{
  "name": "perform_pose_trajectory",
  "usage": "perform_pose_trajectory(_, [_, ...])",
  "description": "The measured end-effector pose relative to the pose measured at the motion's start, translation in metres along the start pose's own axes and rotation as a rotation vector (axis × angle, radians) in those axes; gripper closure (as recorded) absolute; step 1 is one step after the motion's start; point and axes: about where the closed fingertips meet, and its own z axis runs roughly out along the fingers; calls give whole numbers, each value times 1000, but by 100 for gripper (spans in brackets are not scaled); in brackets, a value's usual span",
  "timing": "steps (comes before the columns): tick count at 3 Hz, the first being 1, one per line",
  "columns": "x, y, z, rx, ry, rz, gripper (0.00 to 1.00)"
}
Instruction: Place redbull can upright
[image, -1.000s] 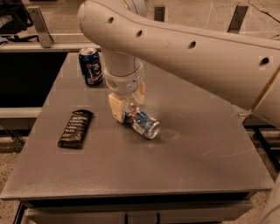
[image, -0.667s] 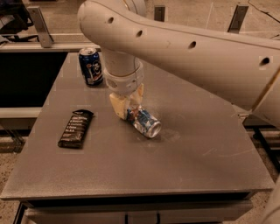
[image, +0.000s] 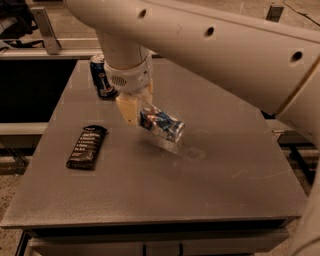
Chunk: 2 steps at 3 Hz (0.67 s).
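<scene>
The redbull can (image: 163, 124) is slim, silver and blue. It is tilted, its silver end pointing down to the right, and a shadow lies on the grey table (image: 215, 200) just beneath it. My gripper (image: 141, 112) hangs from the large cream arm above the table's middle and is shut on the can's upper left end. One cream finger (image: 128, 109) shows on the can's left side; the other is mostly hidden behind the can.
A wider dark blue can (image: 102, 76) stands upright at the back left, just behind my wrist. A black snack bar (image: 87, 146) lies flat at the left. A black shelf and metal rails sit beyond the table's left and far edges.
The can lay on the table with my gripper around its end. It now hangs tilted a little above the surface, in the gripper.
</scene>
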Motion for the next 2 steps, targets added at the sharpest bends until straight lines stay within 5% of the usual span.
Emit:
perform_pose_trajectory(1, [-12,-9,-45,-41,-102,-75,100])
perform_pose_trajectory(2, [-22,-15,-55,-22,-154,-74,100])
